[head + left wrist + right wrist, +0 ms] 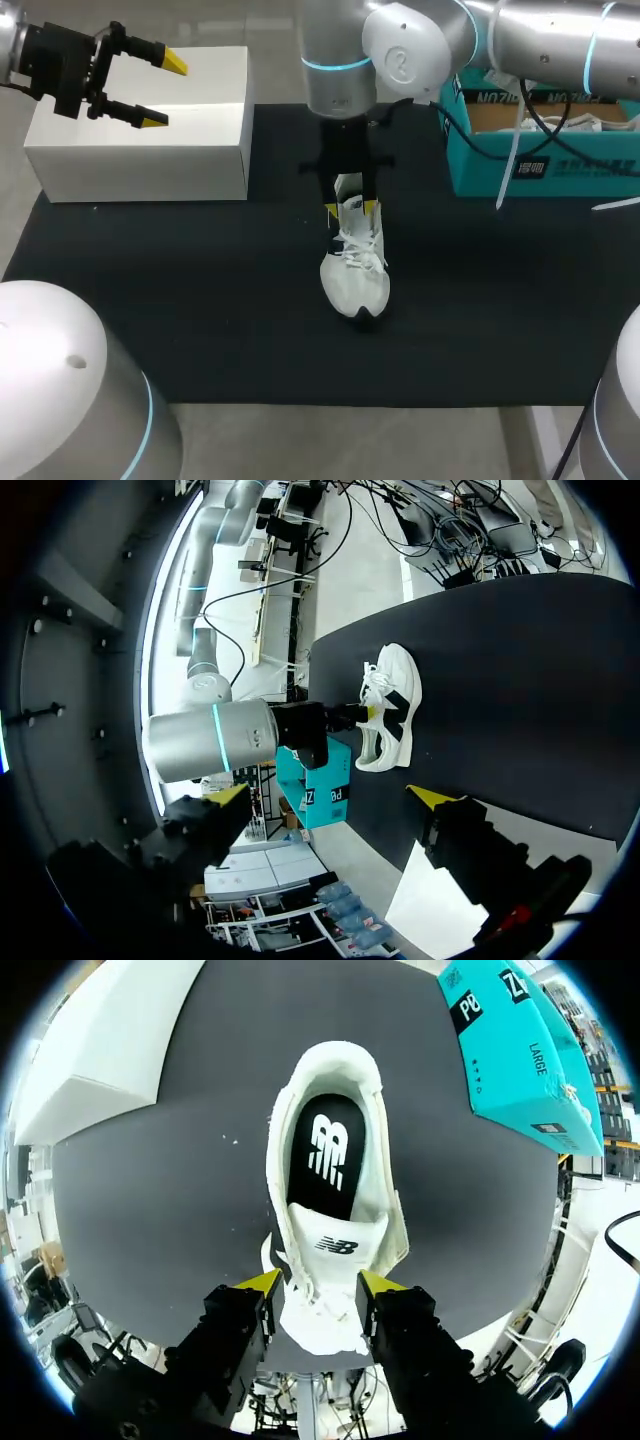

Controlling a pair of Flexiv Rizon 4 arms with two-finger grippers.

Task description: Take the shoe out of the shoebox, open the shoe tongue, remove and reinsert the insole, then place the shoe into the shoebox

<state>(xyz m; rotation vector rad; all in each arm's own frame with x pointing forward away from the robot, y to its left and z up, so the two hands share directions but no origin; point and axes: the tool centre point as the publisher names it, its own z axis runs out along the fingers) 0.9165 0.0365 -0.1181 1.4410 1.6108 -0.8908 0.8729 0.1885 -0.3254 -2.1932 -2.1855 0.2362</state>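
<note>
The right arm (340, 60) comes in from the far right corner and reaches to the middle of the counter (200, 300), its wrist pointing straight down over the shoe (355, 280). Its jaws are open around the tongue (322, 1260), one yellow tip on each side. The left arm (60, 65) hangs level above a white box (150, 140) at the far left, jaws wide apart and holding nothing. The shoe is a white trainer with white laces. It stands upright on its sole on the dark mat, toe toward the near edge. A black insole (330, 1150) with a white logo lies inside. The teal shoebox (540, 170) sits at the far right, well apart from the shoe.
</note>
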